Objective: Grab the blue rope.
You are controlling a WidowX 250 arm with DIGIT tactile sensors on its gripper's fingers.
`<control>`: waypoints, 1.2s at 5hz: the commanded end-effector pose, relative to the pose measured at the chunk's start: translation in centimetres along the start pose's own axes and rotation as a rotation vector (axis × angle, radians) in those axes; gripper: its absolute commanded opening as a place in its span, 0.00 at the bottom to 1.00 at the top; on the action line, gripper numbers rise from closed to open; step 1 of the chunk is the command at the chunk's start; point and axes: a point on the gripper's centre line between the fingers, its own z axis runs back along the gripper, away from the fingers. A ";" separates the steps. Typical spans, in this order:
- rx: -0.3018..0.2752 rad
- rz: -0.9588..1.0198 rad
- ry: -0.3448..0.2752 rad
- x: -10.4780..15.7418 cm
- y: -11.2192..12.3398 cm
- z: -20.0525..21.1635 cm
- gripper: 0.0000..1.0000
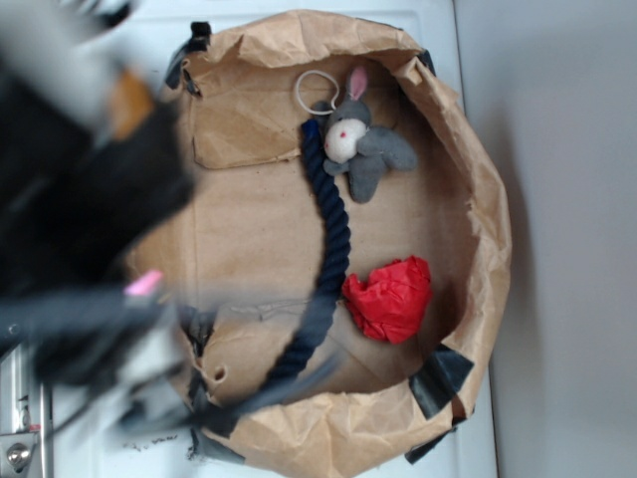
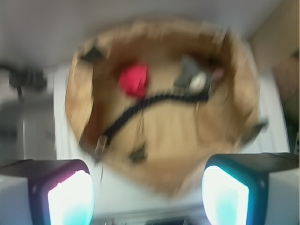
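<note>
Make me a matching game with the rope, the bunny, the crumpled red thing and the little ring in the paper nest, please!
Things:
1. blue rope
2. toy bunny
3. crumpled red paper
4. white ring

Descriptions:
A. small loop just above the bunny's head in the exterior view
B. grey with a pink ear
C. long, dark and curved across the middle
D. bright wad beside the rope's lower half

Pairs: 1-C, 2-B, 3-D, 4-A
</note>
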 end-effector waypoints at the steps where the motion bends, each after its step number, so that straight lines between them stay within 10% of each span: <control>1: -0.007 0.012 -0.045 0.5 0.4 1.3 1.00; 4: 0.158 0.133 0.083 4.0 0.2 -9.8 1.00; 6: 0.074 0.443 0.030 4.4 -1.7 -18.3 1.00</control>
